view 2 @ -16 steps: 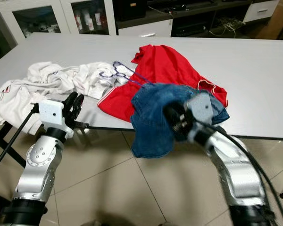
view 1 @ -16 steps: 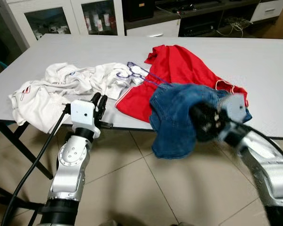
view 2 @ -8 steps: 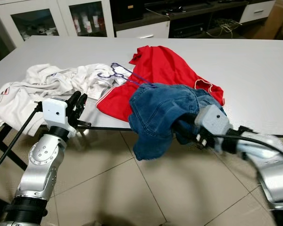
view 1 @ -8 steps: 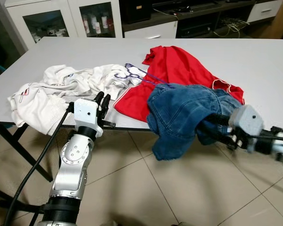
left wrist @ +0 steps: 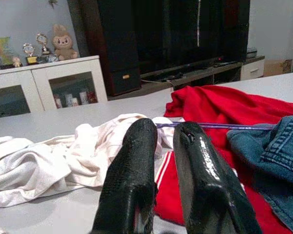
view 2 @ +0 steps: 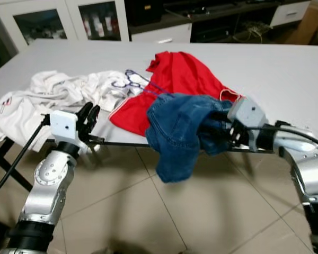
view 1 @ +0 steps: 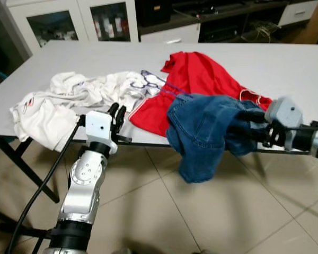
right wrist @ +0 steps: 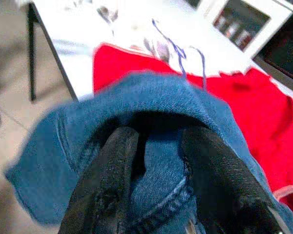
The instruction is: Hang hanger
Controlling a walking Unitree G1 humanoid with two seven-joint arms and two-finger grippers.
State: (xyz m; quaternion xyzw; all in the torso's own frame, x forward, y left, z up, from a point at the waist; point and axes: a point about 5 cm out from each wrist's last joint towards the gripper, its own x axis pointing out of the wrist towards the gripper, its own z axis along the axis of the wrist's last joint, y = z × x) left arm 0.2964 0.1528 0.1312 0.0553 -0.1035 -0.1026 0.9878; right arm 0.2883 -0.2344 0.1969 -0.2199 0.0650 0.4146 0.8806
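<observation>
On the one table [view 1: 307, 69] I count one red garment [view 1: 201, 79], one blue denim garment [view 1: 201, 132], one purple hanger [view 1: 153, 80], and white clothes [view 1: 69, 100] in one heap.

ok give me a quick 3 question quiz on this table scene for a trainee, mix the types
1. True or false: the blue denim garment lies wholly on the table.
2. Which garment does the purple hanger partly rest on? A) white clothes B) a green towel C) a black coat
3. Fill in: the right gripper reaches into the ____ garment, while the left gripper is at the table's near edge beside the white clothes.

Key
1. False: it drapes over the near edge and hangs toward the floor.
2. A; its other end runs toward the red garment.
3. Denim.
</observation>
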